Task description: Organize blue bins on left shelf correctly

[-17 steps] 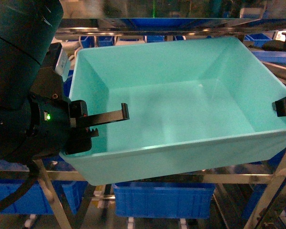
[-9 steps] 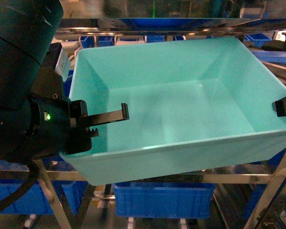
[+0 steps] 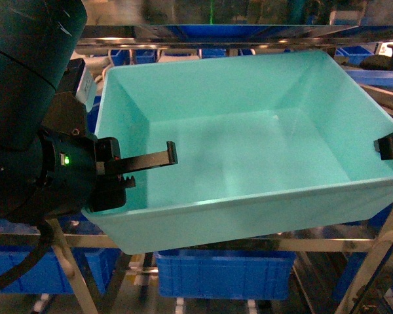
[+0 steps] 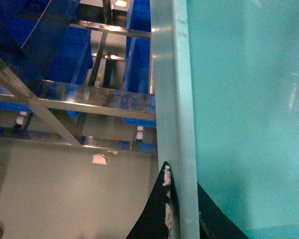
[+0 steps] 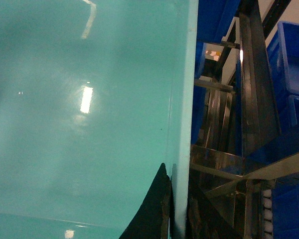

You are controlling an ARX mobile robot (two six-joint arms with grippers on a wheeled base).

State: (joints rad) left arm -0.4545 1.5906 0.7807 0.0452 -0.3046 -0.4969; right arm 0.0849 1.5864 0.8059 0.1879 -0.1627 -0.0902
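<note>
A light turquoise blue bin (image 3: 249, 157) fills the head view, held up in front of the steel left shelf (image 3: 216, 31) and tilted slightly. My left gripper (image 3: 128, 176) is shut on its left wall, one finger inside and one outside. My right gripper (image 3: 392, 147) clamps the right wall at the frame's edge. The left wrist view shows the bin's rim (image 4: 174, 99) pinched between the dark fingers of the left gripper (image 4: 182, 219). In the right wrist view the bin's wall (image 5: 89, 124) runs between the fingers of the right gripper (image 5: 178, 211). The bin is empty.
Royal-blue crates (image 3: 223, 271) sit on the shelf level below the bin, and more stand behind it (image 3: 209, 29). Steel rails and posts (image 4: 89, 99) cross under the bin on the left. Posts and white rollers (image 5: 266, 209) stand close on the right. Grey floor (image 4: 65, 199) lies below.
</note>
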